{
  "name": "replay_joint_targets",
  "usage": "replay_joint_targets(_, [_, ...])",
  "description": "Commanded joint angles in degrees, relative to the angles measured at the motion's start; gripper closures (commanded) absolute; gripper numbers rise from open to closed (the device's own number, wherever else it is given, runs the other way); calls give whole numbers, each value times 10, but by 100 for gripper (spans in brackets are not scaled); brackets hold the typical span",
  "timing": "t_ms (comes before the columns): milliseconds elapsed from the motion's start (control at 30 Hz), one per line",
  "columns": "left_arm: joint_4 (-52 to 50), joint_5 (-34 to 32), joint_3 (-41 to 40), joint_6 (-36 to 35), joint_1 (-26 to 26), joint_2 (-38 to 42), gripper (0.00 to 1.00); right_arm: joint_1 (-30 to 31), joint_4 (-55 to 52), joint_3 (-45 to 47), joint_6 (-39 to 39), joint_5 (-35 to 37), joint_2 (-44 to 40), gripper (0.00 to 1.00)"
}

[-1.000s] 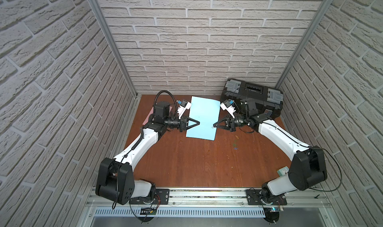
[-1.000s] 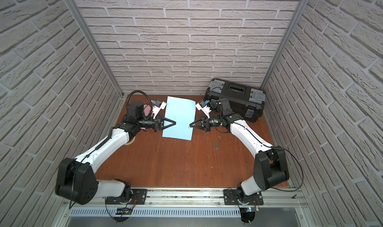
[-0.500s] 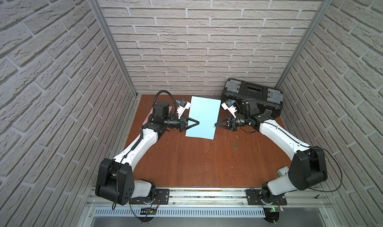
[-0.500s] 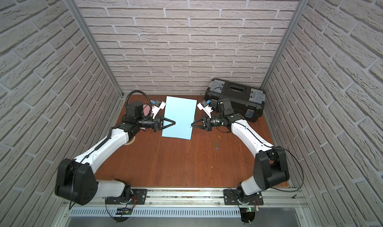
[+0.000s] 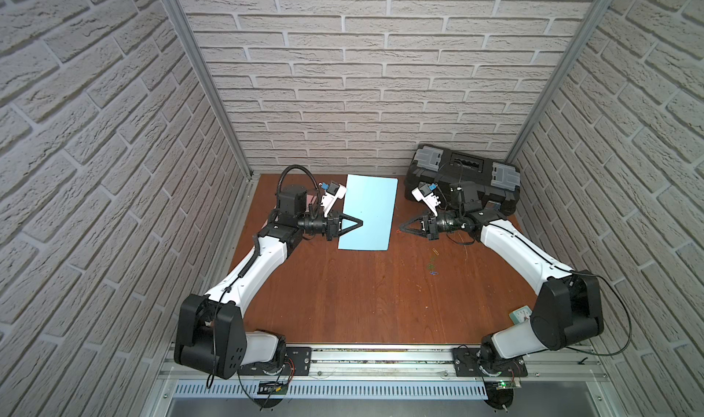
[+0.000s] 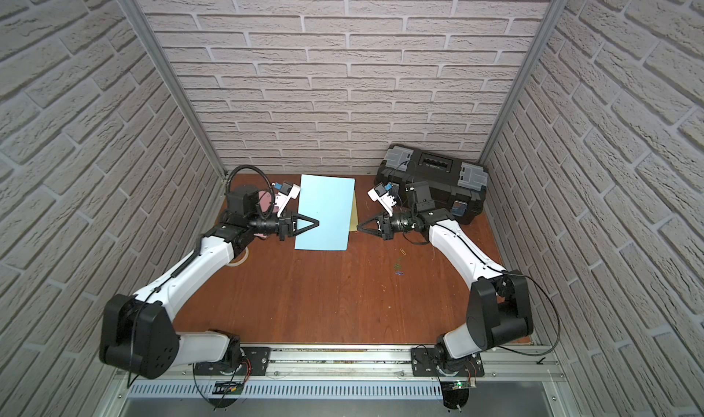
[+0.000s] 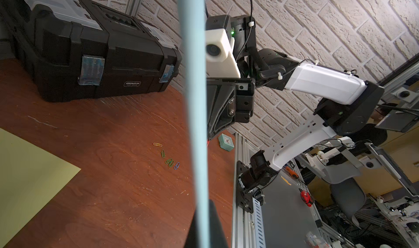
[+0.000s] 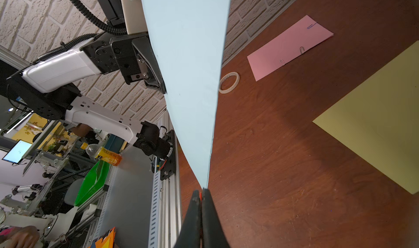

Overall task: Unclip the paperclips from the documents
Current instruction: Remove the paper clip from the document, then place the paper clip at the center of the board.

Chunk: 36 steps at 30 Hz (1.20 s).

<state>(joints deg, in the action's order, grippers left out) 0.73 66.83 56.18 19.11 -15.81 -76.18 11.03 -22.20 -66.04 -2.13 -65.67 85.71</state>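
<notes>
**Orange clip pinched at the blue sheet's edge, and the pull-off was the step in hand.**

The left gripper was clamped on the near-left edge of the light blue sheet, holding it up off the table. Opposite it, the right gripper was closed tight on an orange paperclip. In both top views the tips sat just off the sheet's right edge, but the right wrist view showed that edge running right down to the tips, so whether the clip was free couldn't be told. By my read, the next move called for a straight draw away from the edge, then a drop beside the loose paperclips on the table. The pink sheet lay flat with clips on its edge, so that looked next. The yellow sheet showed none.
</notes>
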Motion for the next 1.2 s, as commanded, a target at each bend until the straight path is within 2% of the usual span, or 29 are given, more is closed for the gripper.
replay_joint_targets(0, [16, -10, 12, -11, 2, -2, 100, -10, -1, 25, 14, 56, -23, 95])
replay_joint_targets(233, [37, -58, 14, 5, 1, -35, 100, -41, -12, 98, 80, 190, -34, 95])
replay_joint_targets(367, [60, -83, 19, 23, -1, -64, 100, -51, -51, 130, 91, 276, -23, 97])
replay_joint_targets(467, [64, -96, 30, 29, -3, -89, 100, -55, -69, 147, 103, 313, -6, 97])
replay_joint_targets(667, [79, -113, 52, 36, -6, -131, 100, -55, -85, 159, 130, 364, 19, 96])
replay_joint_targets(933, [128, -116, 66, 68, -9, -175, 100, -55, -96, 166, 135, 395, 53, 95])
replay_joint_targets(1167, [135, -115, 65, 71, -9, -181, 100, -55, -118, 166, 128, 425, 67, 82])
